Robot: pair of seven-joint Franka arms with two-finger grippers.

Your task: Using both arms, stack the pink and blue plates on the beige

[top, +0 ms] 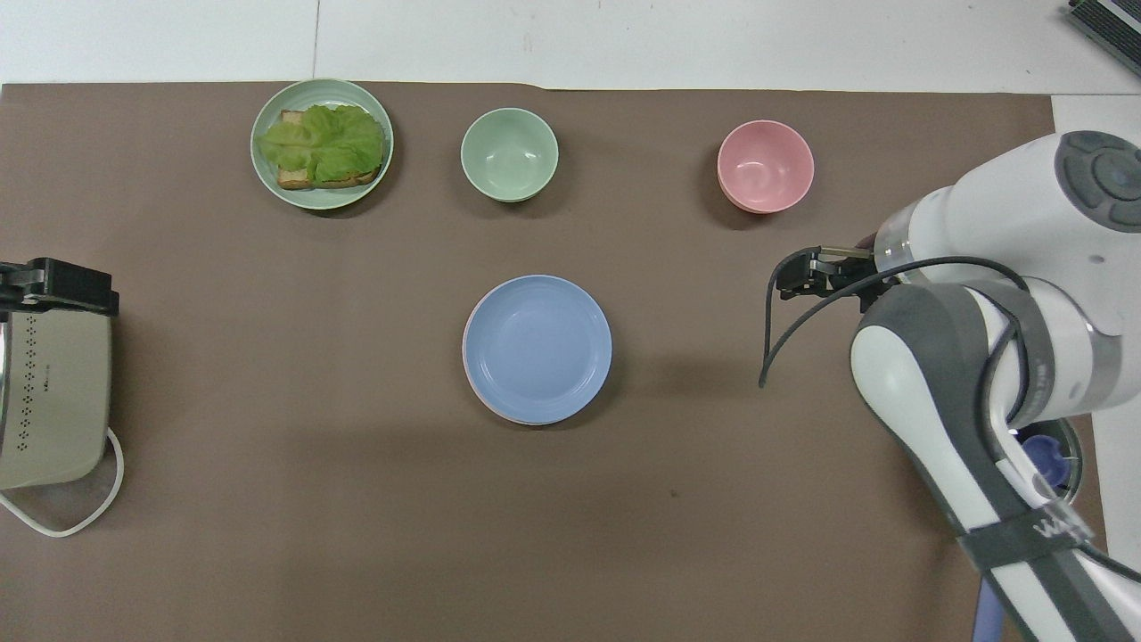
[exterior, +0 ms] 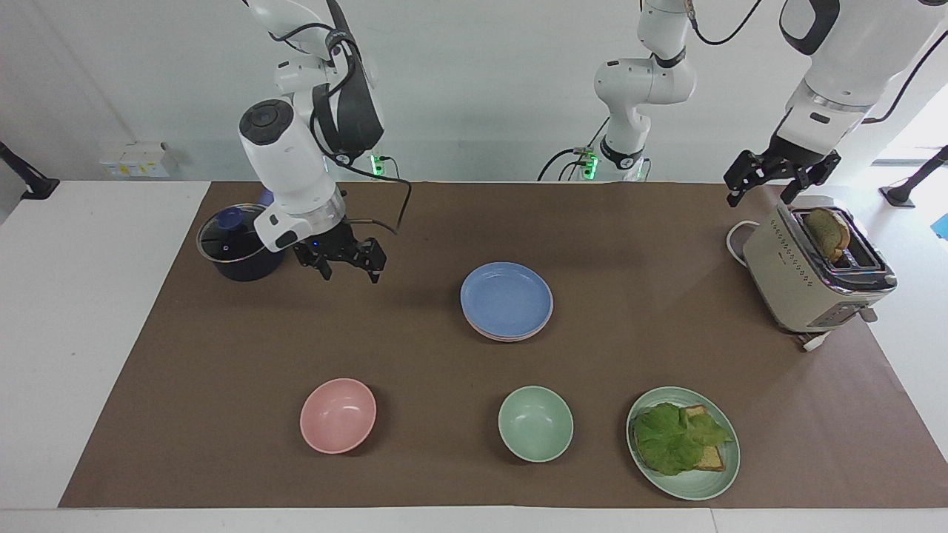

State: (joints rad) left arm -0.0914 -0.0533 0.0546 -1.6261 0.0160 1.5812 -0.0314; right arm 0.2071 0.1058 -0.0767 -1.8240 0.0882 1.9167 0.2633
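The blue plate (exterior: 506,297) (top: 537,348) lies on top of a small stack at the middle of the mat. A pink plate's rim (exterior: 518,337) peeks out under it. The beige plate is hidden beneath them. My right gripper (exterior: 349,271) (top: 798,276) hangs open and empty over the bare mat, between the stack and the pot, well apart from the plates. My left gripper (exterior: 761,194) (top: 55,283) waits open and empty above the toaster, at the left arm's end of the table.
A dark pot with a glass lid (exterior: 238,244) stands near the right arm's base. A pink bowl (exterior: 338,414), a green bowl (exterior: 535,423) and a green plate (exterior: 707,485) with lettuce and toast line the edge farthest from the robots. The beige toaster (exterior: 796,285) holds a slice.
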